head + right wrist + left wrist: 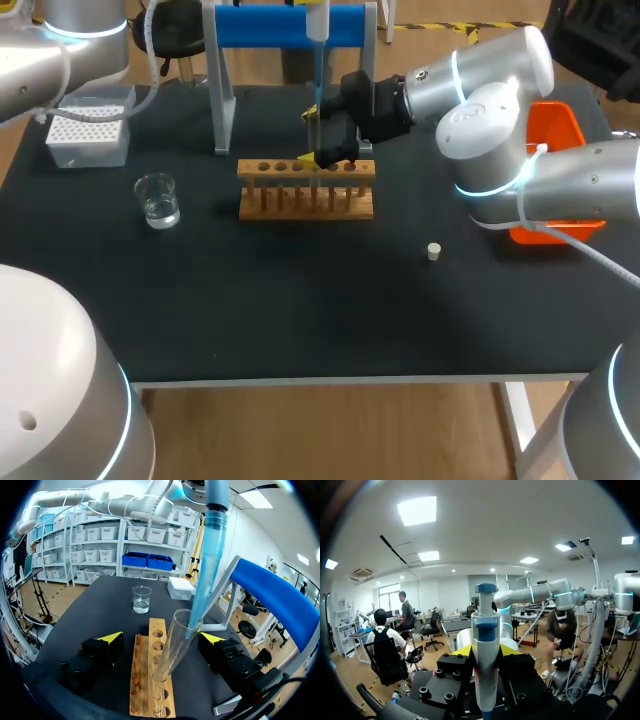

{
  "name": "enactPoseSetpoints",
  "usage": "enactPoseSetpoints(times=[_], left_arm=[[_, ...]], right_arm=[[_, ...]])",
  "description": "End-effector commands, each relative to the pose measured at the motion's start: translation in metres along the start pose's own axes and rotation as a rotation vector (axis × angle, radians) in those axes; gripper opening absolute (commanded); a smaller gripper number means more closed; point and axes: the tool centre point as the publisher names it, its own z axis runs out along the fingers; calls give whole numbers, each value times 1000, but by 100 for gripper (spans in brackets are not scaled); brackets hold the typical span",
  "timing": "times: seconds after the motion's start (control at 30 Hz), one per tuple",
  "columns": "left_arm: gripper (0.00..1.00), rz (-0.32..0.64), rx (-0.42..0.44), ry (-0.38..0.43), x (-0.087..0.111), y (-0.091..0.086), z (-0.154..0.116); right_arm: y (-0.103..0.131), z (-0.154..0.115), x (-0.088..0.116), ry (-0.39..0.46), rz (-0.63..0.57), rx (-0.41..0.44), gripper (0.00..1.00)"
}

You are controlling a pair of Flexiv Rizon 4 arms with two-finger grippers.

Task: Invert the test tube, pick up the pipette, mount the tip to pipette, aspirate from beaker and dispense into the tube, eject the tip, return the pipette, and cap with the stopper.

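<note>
The right pincer [162, 637] stands wide open, its yellow-tipped fingers on either side of the test tube [172, 645] and clear of it. The clear glass tube sits in a hole of the wooden rack [142, 680], mouth up, its long axis leaning off upright. A translucent blue pipette tip [205, 570] points down into that mouth. The left pincer [485, 652] is clamped on the pipette [485, 625], a white barrel with a blue cap, held upright. On the dark matt table [300, 300], a glass beaker [157, 200] of clear liquid stands left of the rack. A white tip box [88, 128] stands behind the beaker. A small pale cylindrical stopper [434, 251] lies well apart on the right.
</note>
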Motion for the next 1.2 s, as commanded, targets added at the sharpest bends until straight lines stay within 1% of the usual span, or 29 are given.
enactPoseSetpoints(times=[0.03, 0.43, 1.2], left_arm=[[0, -4, -3, 1, 2, 0, 0], [0, -19, -25, -25, 10, 5, -6], [0, -8, 2, -20, 3, 17, -4]], right_arm=[[0, -1, 0, 3, 0, 0, 100], [0, -1, 0, 3, 0, 0, 100], [0, -1, 0, 3, 0, 0, 100]])
